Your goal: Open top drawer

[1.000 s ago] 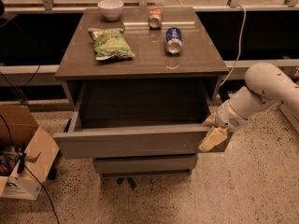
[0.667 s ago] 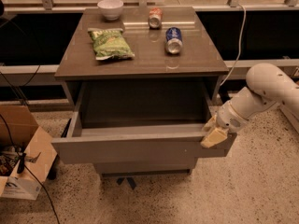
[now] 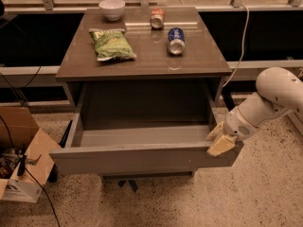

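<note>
The top drawer (image 3: 142, 159) of the grey-brown cabinet is pulled far out toward me. Its flat front panel runs across the lower middle of the camera view, and its deep grey box is open and looks empty. My gripper (image 3: 220, 140) is at the drawer's right front corner, with its cream fingertips (image 3: 218, 145) over the top edge of the front panel. My white arm (image 3: 274, 96) reaches in from the right. The lower drawers are hidden under the open one.
On the cabinet top (image 3: 147, 60) lie a green chip bag (image 3: 111, 44), a blue can (image 3: 175, 40), a red-and-white can (image 3: 156, 18) and a white bowl (image 3: 112, 8). An open cardboard box (image 3: 21, 160) with cables stands on the floor at the left. A white cable (image 3: 244, 37) hangs at the right.
The drawer has slid further out toward me. My gripper has moved with it, staying at the right front corner.
</note>
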You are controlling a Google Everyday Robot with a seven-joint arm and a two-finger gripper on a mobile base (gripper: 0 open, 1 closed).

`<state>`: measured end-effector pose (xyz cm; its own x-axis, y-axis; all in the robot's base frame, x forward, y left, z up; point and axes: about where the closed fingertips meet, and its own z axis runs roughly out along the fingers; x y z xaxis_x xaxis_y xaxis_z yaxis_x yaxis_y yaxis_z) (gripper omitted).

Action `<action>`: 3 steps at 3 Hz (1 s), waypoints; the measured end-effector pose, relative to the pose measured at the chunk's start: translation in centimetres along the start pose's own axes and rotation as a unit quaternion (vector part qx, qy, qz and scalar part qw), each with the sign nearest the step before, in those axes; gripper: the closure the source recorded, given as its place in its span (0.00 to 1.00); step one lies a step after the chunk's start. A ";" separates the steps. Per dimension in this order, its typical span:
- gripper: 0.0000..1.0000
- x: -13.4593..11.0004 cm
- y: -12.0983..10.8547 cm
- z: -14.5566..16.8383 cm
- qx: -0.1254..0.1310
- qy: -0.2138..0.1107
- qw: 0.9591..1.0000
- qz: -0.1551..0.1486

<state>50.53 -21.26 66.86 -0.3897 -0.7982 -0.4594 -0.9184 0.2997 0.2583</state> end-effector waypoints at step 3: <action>0.15 3.6 4.4 0.3 -0.011 -0.010 0.999 0.049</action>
<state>45.06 -22.64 66.13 -0.4794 -0.7546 -0.4480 -0.8740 0.3643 0.3216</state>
